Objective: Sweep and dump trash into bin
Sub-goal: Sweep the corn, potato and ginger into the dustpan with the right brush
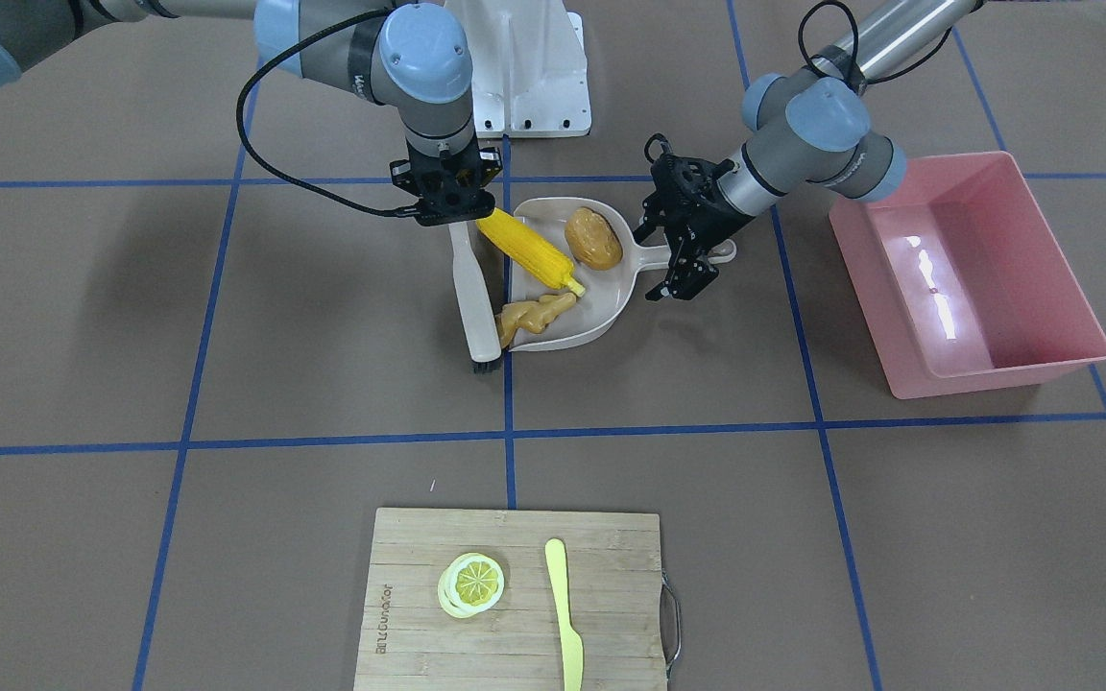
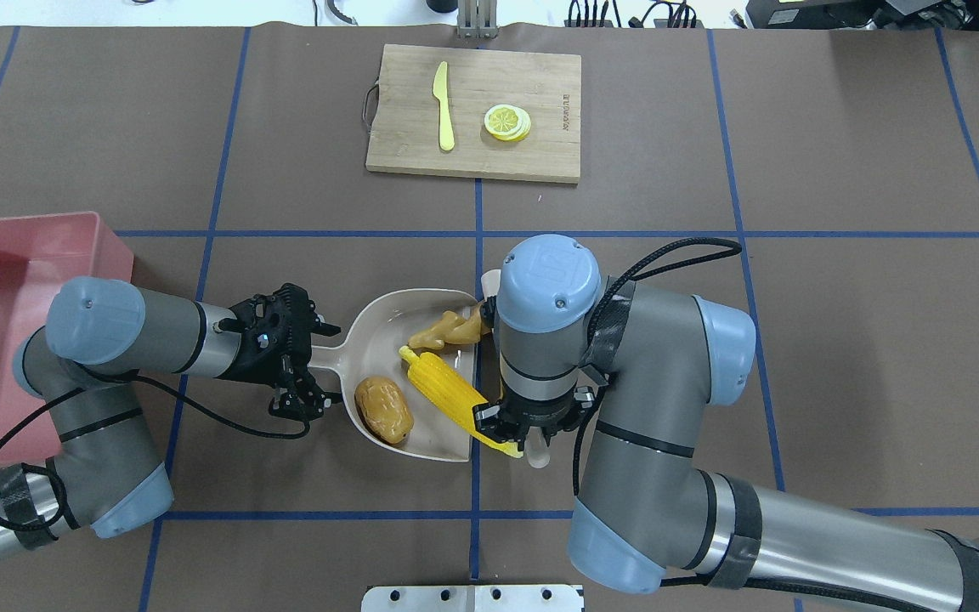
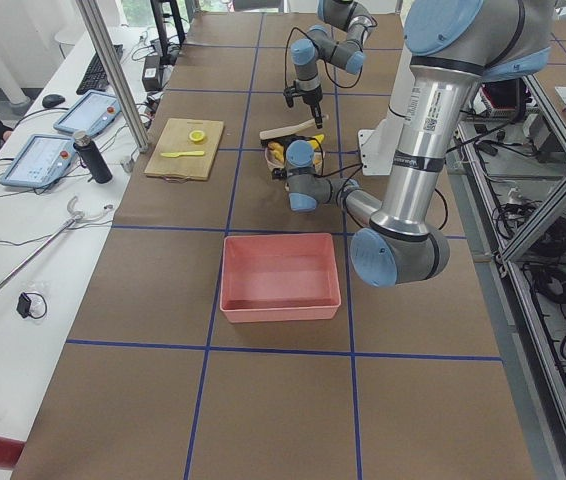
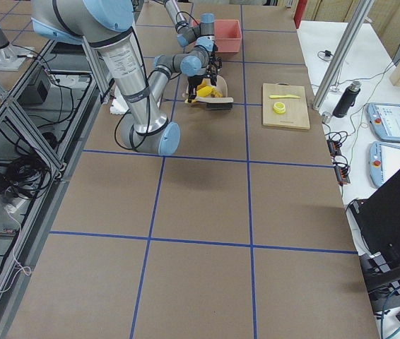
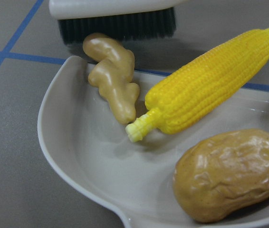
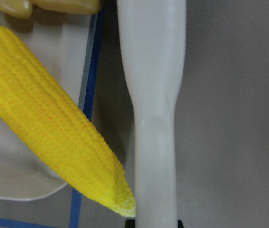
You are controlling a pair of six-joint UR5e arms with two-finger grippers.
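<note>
front view gives us the whole brush (image 1: pixel 476 297): white handle and dark bristles, lying across the dustpan (image 1: pixel 601 307) mouth. overhead hides most of it under the right wrist. right wrist cam shows closer what overhead also shows: the corn cob (image 6: pixel 49 123) tip hangs past the pan edge, by the blue tape (image 6: pixel 75 209), just beside the brush handle. left wrist cam shows the cob's other end, with the stalk inside the pan. it also shows the ginger root (image 5: pixel 113 83) at the lip, its top against or just short of the bristles; we can't tell which. potato (image 5: pixel 232 173) sits fully inside, near the handle end. the left side view shows the pink bin (image 3: pixel 281 308) whole, on the robot's left, well apart from the pan.

writing: cutting board (image 1: pixel 515 537) has a burnt-in wordmark along one short edge, which we can't read. lemon slice (image 1: pixel 470 583) and yellow knife (image 1: pixel 565 614) lie on it. there is a logo on the right arm's joint cap, also too small to read.

pose: right arm folds at the elbow, wrist pointing straight down. right gripper (image 1: pixel 450 213) fingers are clamped on the brush handle, at the end opposite the bristles. left arm lies low, forearm near level, left gripper (image 2: pixel 309 367) aimed sideways at the pan. its fingers sit either side of the dustpan handle and are wide open, not pinched on it. pan lies flat on the table (image 1: pixel 803 537).
</note>
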